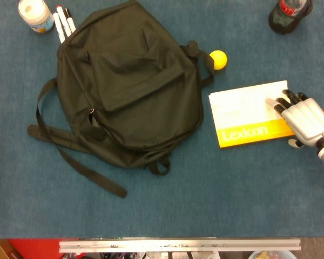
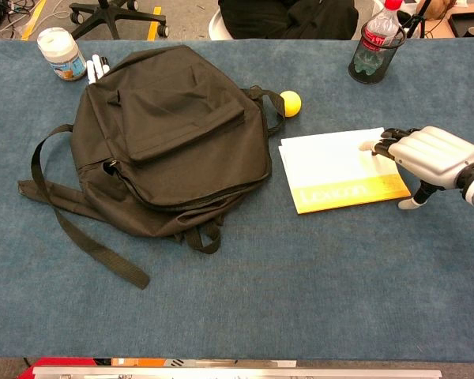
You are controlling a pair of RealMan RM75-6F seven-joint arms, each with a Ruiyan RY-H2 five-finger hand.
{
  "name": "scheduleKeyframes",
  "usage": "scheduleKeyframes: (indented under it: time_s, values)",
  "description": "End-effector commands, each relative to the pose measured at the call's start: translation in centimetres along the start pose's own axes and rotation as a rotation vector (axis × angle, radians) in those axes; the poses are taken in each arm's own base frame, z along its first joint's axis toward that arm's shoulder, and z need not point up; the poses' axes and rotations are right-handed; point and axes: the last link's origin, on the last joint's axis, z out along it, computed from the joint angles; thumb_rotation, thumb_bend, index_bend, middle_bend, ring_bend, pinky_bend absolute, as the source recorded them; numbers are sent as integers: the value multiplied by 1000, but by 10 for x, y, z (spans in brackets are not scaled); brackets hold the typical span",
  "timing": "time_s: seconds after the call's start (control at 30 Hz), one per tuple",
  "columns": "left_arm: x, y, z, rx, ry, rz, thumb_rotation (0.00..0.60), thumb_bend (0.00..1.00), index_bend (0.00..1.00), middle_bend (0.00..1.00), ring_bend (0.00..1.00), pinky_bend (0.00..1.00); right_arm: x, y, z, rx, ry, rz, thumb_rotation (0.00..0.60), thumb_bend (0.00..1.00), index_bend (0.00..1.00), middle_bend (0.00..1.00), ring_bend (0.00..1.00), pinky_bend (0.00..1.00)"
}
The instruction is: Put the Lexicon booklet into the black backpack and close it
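The black backpack (image 1: 127, 83) (image 2: 170, 134) lies flat on the blue table, its zips closed as far as I can tell, straps trailing to the left and front. Right of it lies the Lexicon booklet (image 1: 243, 116) (image 2: 336, 170), white with a yellow band along the near edge. My right hand (image 1: 303, 117) (image 2: 425, 154) is down at the booklet's right edge, fingers spread and pointing left over the white page, thumb out to the near side. The index fingertip touches the paper. Nothing is held in it. My left hand is out of both views.
A yellow ball (image 1: 218, 59) (image 2: 290, 103) sits between the backpack and the booklet's far corner. A white jar (image 1: 35, 13) and markers (image 1: 63, 21) stand at the back left. A mesh cup with a bottle (image 2: 374, 55) is at the back right.
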Motion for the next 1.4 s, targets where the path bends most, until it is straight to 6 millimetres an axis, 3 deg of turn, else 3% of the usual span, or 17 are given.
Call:
scheduleKeyframes:
  time_s: [0.03, 0.3, 0.8, 1.13, 1.4]
  values:
    - [-1, 0, 1, 1, -4, 4, 600, 264, 206, 188, 131, 239, 0, -1, 5, -1, -4, 1, 600, 34, 134, 244, 94, 232]
    - [0, 0, 3, 0, -1, 5, 600, 264, 206, 188, 131, 239, 4, -3, 13, 1, 0, 10, 600, 117, 134, 244, 102, 249]
    - [0, 0, 3, 3, -6, 9, 600, 264, 206, 188, 131, 239, 1, -4, 18, 2, 2, 2, 600, 137, 134, 259, 140, 302]
    - [1, -2, 3, 9, -6, 0, 600, 264, 206, 188, 131, 238, 6, -9, 22, 16, 28, 20, 600, 492, 145, 318, 194, 344]
    - [1, 0, 6, 6, -8, 0, 600, 264, 206, 187, 131, 239, 18, -11, 30, 19, 98, 53, 600, 551, 204, 336, 214, 362]
